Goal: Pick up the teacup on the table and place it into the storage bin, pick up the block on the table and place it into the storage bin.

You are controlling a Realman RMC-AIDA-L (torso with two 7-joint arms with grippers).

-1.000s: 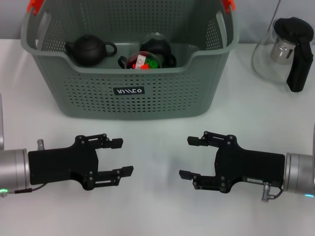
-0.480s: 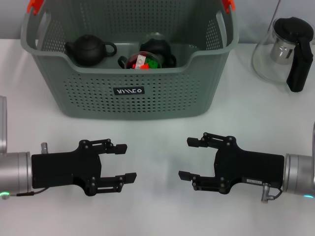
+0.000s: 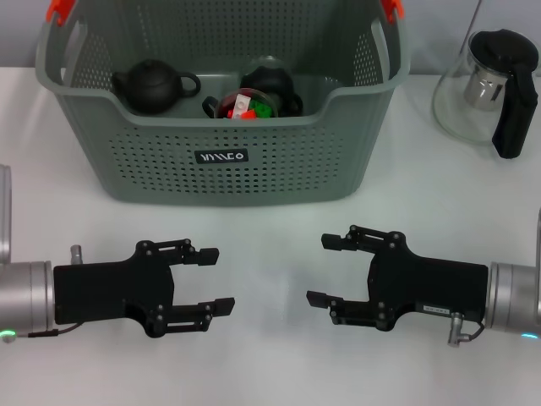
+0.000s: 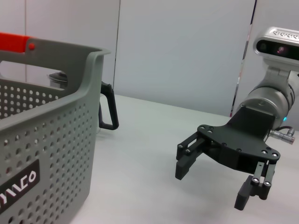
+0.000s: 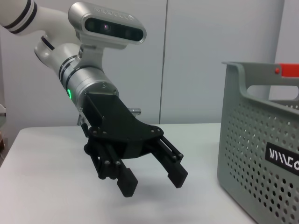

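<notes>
Two black grippers are seen low over the white table (image 3: 270, 224), with an open strip of bare tabletop between them and the bin's front wall.

Largest item: the grey-green perforated plastic storage bin (image 3: 224, 127), with orange-red handle joints and a small black label with white lettering (image 3: 221, 156), is set at the far middle of the table. Its front rim dips in the centre and its sides rise to the handles. Inside it are noted a dark round teapot (image 3: 155, 86) toward the left, a dark lidded pot (image 3: 269, 82) toward the right, and, at the front rim, a teacup (image 3: 226, 106) holding red, white and green block pieces (image 3: 250, 107). Both task items are thus already within the bin.

Well apart on the right, a clear glass jug with a black lid and handle (image 3: 494, 89) is placed near the table's far right edge.

The left gripper (image 3: 213, 279) is held in front of the bin's left half, its fingers spread wide and nothing between them. The right gripper (image 3: 330, 271) is held opposite, facing it, likewise spread wide and empty. A clear gap of table is left between the two sets of fingertips.
</notes>
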